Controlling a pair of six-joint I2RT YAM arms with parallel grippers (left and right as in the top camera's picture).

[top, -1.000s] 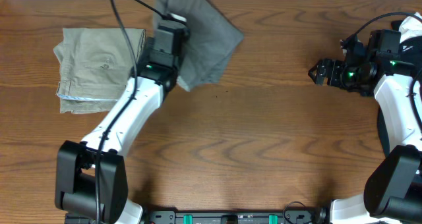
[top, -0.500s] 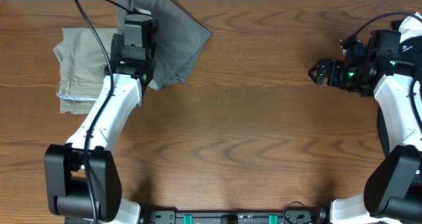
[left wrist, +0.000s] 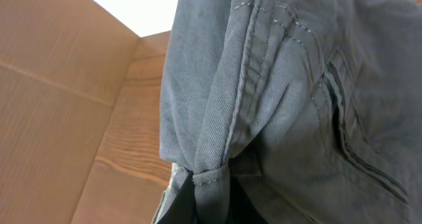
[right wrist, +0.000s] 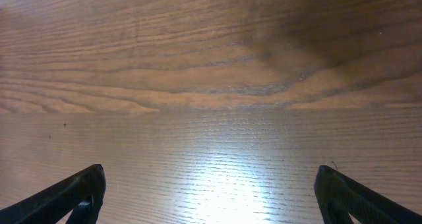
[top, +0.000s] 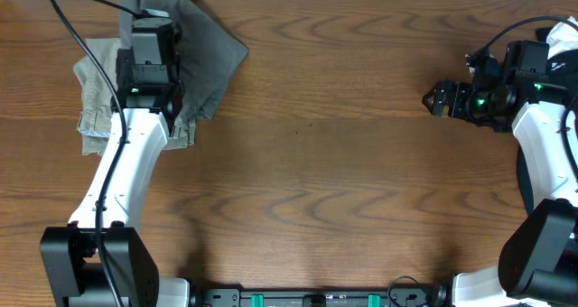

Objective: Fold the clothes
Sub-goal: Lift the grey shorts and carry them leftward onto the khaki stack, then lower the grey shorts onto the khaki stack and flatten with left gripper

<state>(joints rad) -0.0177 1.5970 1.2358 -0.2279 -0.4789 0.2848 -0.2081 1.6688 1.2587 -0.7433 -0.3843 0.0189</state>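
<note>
left hand (left wrist: pixel 198 199) clamped on grey shorts (top: pixel 215 52), right hand (right wrist: pixel 212 194) wide open

This looks like a robotics lab bench. A wood-grain table (top: pixel 343 190) carries two white-and-black arms, left (top: pixel 126 172) and right (top: pixel 542 135), fixed at its near edge. A black mounting rail (top: pixel 316 298) with green clips runs between them, and a loose black cable (top: pixel 77 32) loops overhead.
</note>
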